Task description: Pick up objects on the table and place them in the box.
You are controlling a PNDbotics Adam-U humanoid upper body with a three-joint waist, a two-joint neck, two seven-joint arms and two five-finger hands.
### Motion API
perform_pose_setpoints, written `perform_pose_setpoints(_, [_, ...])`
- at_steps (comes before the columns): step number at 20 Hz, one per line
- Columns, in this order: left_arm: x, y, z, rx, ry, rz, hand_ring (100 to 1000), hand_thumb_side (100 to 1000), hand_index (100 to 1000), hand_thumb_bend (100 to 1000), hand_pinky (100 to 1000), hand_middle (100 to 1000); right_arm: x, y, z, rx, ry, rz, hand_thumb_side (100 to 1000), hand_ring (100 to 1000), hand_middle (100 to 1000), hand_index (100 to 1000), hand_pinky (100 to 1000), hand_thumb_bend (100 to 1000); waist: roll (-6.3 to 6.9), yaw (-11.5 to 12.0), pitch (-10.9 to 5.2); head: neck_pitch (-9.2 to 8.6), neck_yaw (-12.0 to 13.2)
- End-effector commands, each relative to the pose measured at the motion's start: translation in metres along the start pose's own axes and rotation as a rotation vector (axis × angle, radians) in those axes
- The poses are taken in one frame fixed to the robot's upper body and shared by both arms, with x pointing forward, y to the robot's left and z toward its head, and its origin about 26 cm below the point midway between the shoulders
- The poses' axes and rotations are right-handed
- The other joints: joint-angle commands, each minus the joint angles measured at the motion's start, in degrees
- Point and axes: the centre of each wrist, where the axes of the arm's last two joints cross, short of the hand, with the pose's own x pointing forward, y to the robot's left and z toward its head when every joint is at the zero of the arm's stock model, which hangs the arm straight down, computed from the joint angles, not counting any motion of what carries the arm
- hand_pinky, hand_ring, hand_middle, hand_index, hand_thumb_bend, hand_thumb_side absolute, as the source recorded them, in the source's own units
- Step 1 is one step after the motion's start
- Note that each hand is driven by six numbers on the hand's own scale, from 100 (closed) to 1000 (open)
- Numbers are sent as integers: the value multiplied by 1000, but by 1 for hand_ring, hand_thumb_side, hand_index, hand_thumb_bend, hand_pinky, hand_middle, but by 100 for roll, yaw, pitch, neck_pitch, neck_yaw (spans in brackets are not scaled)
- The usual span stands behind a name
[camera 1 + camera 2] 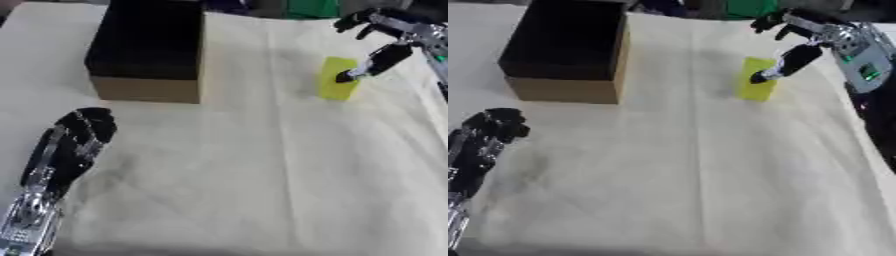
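Note:
A yellow block (334, 80) stands upright on the cream cloth at the right, well to the right of the box. My right hand (382, 36) hovers over it from the upper right, fingers spread and open, its thumb tip (347, 76) above the block. The cardboard box (149, 50), open on top with a dark inside, stands at the upper left. My left hand (72, 145) hovers open at the lower left, fingers pointing up, holding nothing.
A cream cloth (254, 175) covers the table, wrinkled in places. A green thing (311, 7) and dark shapes lie past the far edge. My right forearm (859, 55) with a small green light runs off the right side.

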Motion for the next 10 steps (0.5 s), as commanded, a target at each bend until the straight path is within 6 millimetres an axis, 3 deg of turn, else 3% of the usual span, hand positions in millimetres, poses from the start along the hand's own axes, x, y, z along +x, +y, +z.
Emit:
perform_pose_setpoints(1, [8, 4, -3, 4, -30, -14, 618, 566, 706, 579, 683, 592, -4, -10, 6, 7, 25, 34, 322, 920, 808, 904, 786, 731, 20, 6, -112, 13, 5])
perform_pose_setpoints(10, [9, 4, -4, 3, -33, -12, 618, 566, 706, 580, 683, 591, -8, 4, 2, 67, 48, 42, 334, 915, 797, 892, 787, 740, 42, 7, -105, 7, 5])
